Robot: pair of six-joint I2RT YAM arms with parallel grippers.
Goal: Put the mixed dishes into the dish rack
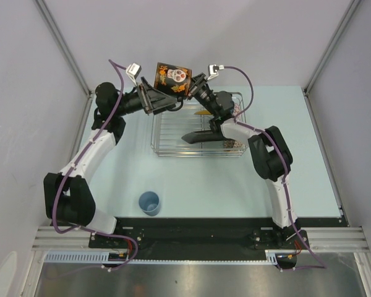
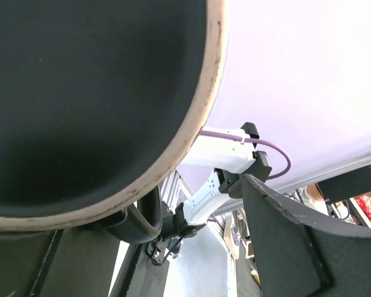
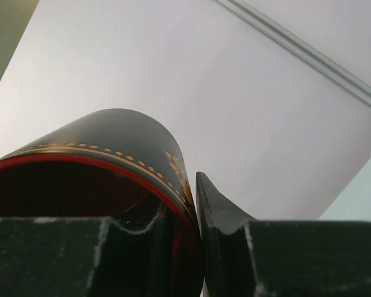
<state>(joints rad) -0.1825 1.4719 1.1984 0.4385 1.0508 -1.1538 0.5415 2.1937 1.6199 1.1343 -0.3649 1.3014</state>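
**Tally by kind**

- Arms: two, the left arm [image 1: 86, 161] and the right arm [image 1: 269, 154].
- Claws: two, the left claw [image 1: 162, 99] and the right claw [image 1: 195, 86].
- Mugs: one, the skull-print mug [image 1: 173, 76].
- Cups: one, the small light-blue cup [image 1: 149, 202].
- Tables: one table [image 1: 204, 185].
- Wire racks: one dish rack [image 1: 164, 133].
- Plates: two, a dark plate [image 1: 201, 135] and a yellow plate [image 1: 201, 113], of which only an edge shows.
- One more patterned piece [image 1: 233, 145] is half hidden, and its kind is unclear.

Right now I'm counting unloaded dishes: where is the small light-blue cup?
In the top view the small light-blue cup stands on the table at near left, beside the left arm's base, apart from the dish rack.
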